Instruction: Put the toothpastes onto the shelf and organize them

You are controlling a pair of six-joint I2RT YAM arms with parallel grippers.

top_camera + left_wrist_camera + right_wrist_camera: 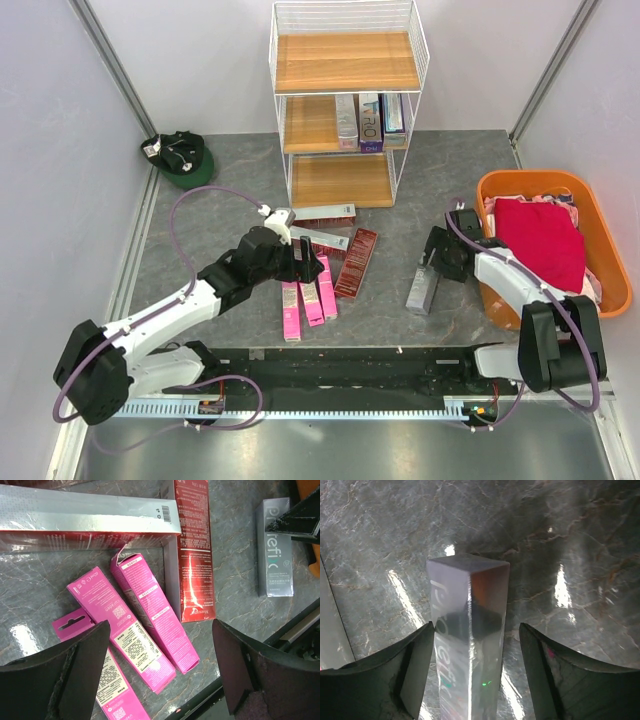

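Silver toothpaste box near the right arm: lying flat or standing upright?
Lying flat. The silver toothpaste box rests lengthwise on the grey marbled tabletop, lettered face up in the left wrist view.

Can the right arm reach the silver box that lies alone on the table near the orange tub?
Probably yes. The right gripper is open directly over the silver box, one finger on each side, and nothing else seems to be in the way.

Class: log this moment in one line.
left gripper open over pink boxes | right gripper open astride silver box | shelf: three boxes on middle board
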